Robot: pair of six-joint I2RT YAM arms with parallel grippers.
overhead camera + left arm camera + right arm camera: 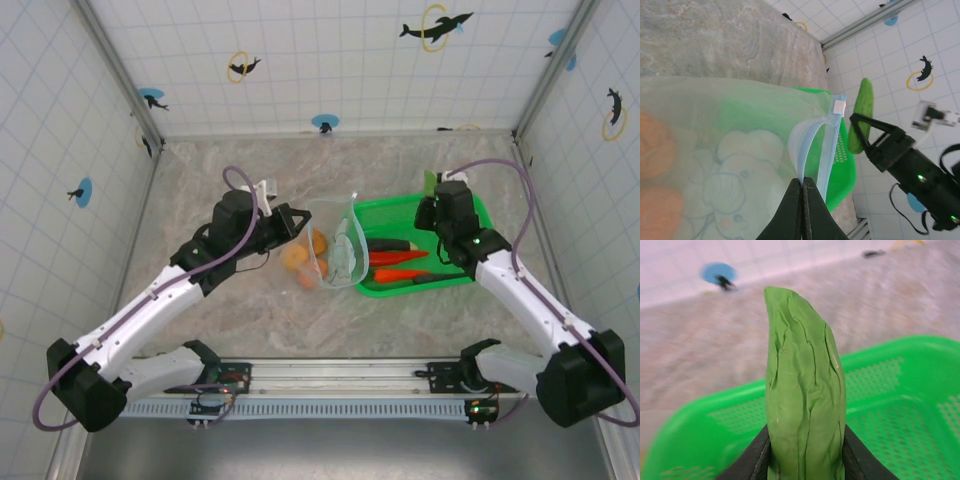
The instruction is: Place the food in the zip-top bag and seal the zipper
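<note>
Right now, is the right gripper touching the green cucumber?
Touching. The right wrist view shows the right gripper with its two fingers pressed against opposite sides of the cucumber, the green basket behind it.

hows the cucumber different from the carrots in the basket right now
Colour: the cucumber is green; the carrots are orange-red. Pose: the cucumber is gripped between the right gripper's fingers over the green basket; the carrots lie flat inside it, untouched. Shared: both are long toy vegetables, and neither is in the zip-top bag yet.
</note>
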